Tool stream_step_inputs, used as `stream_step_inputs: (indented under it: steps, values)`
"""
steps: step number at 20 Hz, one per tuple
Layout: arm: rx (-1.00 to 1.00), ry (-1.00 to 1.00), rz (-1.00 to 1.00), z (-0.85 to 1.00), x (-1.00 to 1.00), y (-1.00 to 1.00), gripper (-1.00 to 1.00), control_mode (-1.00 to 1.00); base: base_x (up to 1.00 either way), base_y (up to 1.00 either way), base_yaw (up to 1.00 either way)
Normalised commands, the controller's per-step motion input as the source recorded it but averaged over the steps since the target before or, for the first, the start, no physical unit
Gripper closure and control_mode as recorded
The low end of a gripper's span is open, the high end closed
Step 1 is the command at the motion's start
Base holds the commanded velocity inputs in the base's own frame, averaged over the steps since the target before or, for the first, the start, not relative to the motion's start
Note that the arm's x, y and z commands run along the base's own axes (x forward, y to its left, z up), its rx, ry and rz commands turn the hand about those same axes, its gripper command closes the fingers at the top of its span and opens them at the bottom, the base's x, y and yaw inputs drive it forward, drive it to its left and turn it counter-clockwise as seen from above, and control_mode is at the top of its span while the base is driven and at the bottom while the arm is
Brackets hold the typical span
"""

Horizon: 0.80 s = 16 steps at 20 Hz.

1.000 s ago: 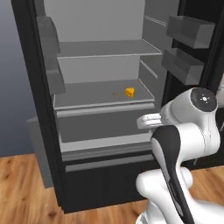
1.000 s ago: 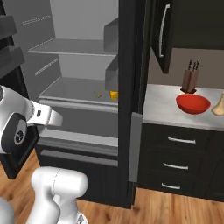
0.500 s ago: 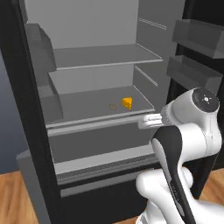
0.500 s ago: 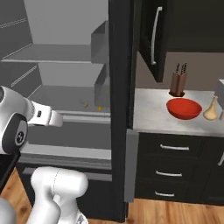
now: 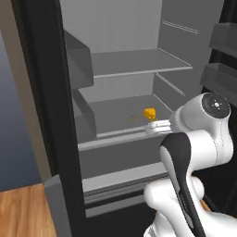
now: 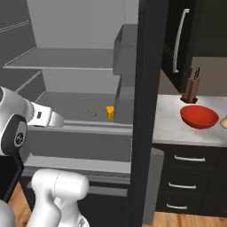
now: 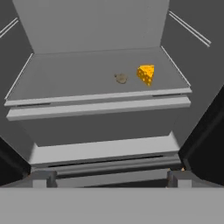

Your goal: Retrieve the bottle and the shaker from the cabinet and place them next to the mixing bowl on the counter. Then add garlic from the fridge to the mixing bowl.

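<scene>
The fridge [image 5: 134, 62] stands open in front of me, its interior light grey. The garlic [image 7: 121, 78], a small brownish lump, lies on the middle shelf next to a yellow cheese wedge [image 7: 146, 74]. It also shows from both sides as garlic [image 5: 134, 118] and garlic [image 6: 92, 112]. My gripper [image 7: 110, 178] is open and empty, short of the shelf's front edge and level with it. The red mixing bowl [image 6: 199, 116] sits on the marble counter [image 6: 173, 128]. The tan bottle [image 6: 224, 123] is cut off by the picture's right edge beside it. The dark cabinet [image 6: 201, 31] hangs above. The shaker is out of view.
A knife block [image 6: 191, 90] stands behind the bowl. The fridge's black side wall [image 6: 146, 88] separates the interior from the counter. Door bins [image 5: 222, 74] jut out at the right. Dark drawers [image 6: 186, 177] with silver handles sit under the counter.
The base has driven closer to the fridge, so the interior looms larger and the counter has slid right. The arm holds the same pose with its jaws still wide.
</scene>
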Motion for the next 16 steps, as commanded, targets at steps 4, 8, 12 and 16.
stream_step_inputs:
  steps: [4,8,12,16]
  values:
    - [0.00,0.00,0.00,0.00,0.00,0.00,-1.00,1.00,0.68,0.00,0.01]
    - [0.00,0.00,0.00,0.00,0.00,0.00,-1.00,1.00,0.44,0.00,0.00]
    - [0.00,0.00,0.00,0.00,0.00,0.00,-1.00,1.00,0.16,0.00,0.00]
    - [0.00,0.00,0.00,0.00,0.00,0.00,-1.00,1.00,0.00,0.00,0.00]
